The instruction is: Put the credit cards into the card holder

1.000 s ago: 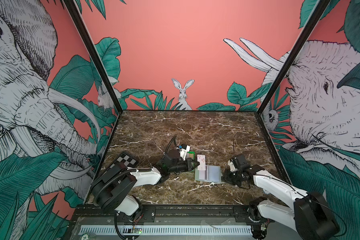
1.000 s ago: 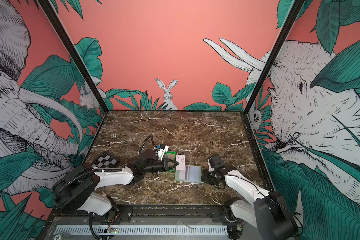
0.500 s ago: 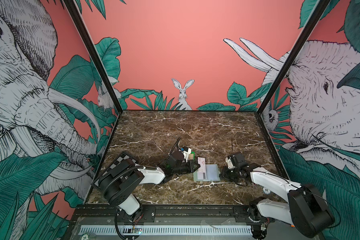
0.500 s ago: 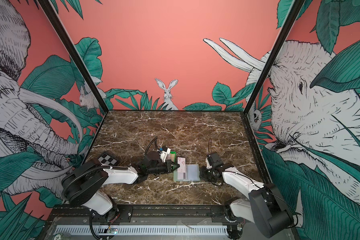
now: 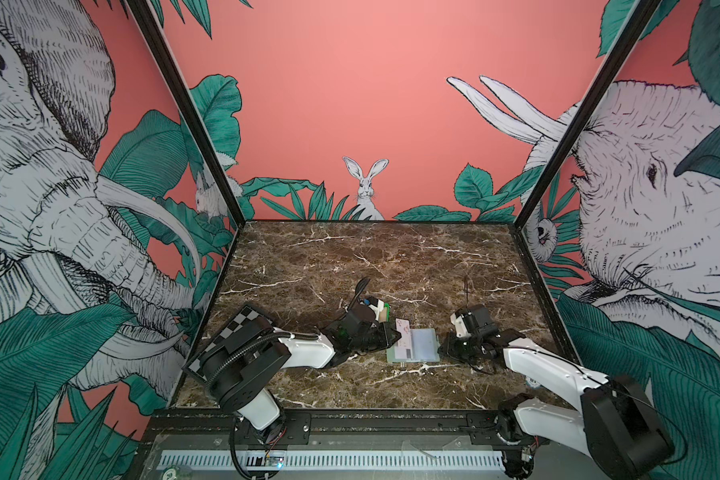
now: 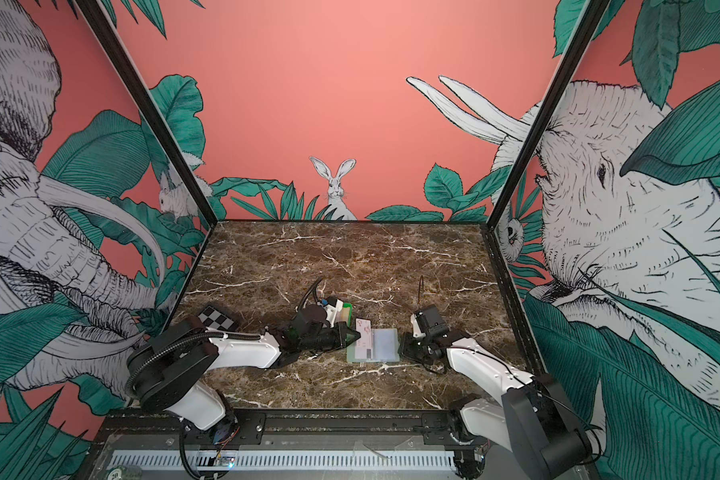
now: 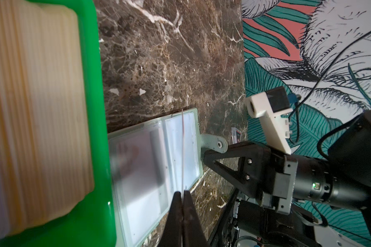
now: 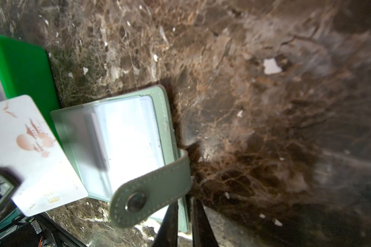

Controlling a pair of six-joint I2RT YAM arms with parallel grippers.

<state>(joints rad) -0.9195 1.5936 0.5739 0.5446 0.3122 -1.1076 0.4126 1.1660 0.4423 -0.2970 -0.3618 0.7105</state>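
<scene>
A card (image 8: 30, 149) is pinched in the closed left gripper (image 7: 182, 200) over the open card holder (image 5: 424, 345). The holder, laid beside a green tray (image 7: 92, 64), is clamped at its edge by the right gripper (image 8: 185, 222).

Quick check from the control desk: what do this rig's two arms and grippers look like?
The left arm and right arm both have glossy white shell links between bulky black joint housings. The left gripper and right gripper have slim, black, wedge-shaped fingers. A black corrugated hose runs along the left arm. A white camera bracket sits on the right wrist.
</scene>
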